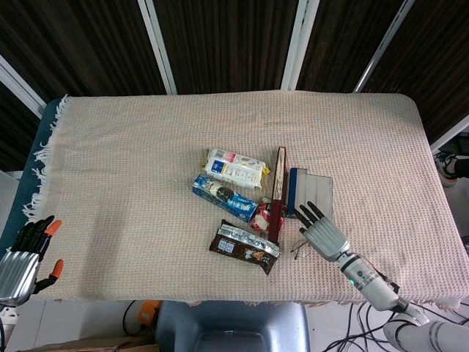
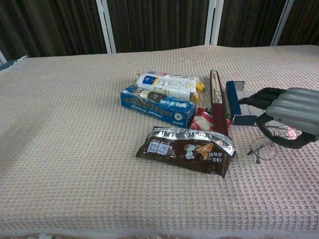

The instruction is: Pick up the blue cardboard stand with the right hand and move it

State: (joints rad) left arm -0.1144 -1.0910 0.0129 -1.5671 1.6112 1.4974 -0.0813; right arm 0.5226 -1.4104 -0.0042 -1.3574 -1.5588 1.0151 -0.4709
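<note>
Tablecloth (image 1: 132, 169) of pale woven fabric covers the whole table and carries a cluster of items near its middle and right. Largest of the cluster is the blue cardboard stand (image 1: 309, 193), lying flat just right of an upright dark red book (image 1: 278, 192), its blue edge toward the book and its grey face stretching to the right. The right hand (image 1: 323, 232) hovers at the near end of the stand with its dark fingers (image 2: 259, 97) stretched forward and slightly apart, their tips over the stand's near edge; it holds nothing, and whether the tips touch the cardboard cannot be told. The left hand (image 1: 20, 262) hangs off the table's left edge, fingers extended and loosely apart, empty. A brown snack bag (image 2: 187, 148) lies nearest the front, left of the right hand. Behind it sit a blue box (image 2: 157, 105) and, further back, a white wipes pack (image 2: 168, 84), side by side. A small red-and-white packet (image 2: 203, 119) rests against the book's foot. Wire-rimmed glasses (image 2: 264, 148) lie on the cloth just under the right hand.
</note>
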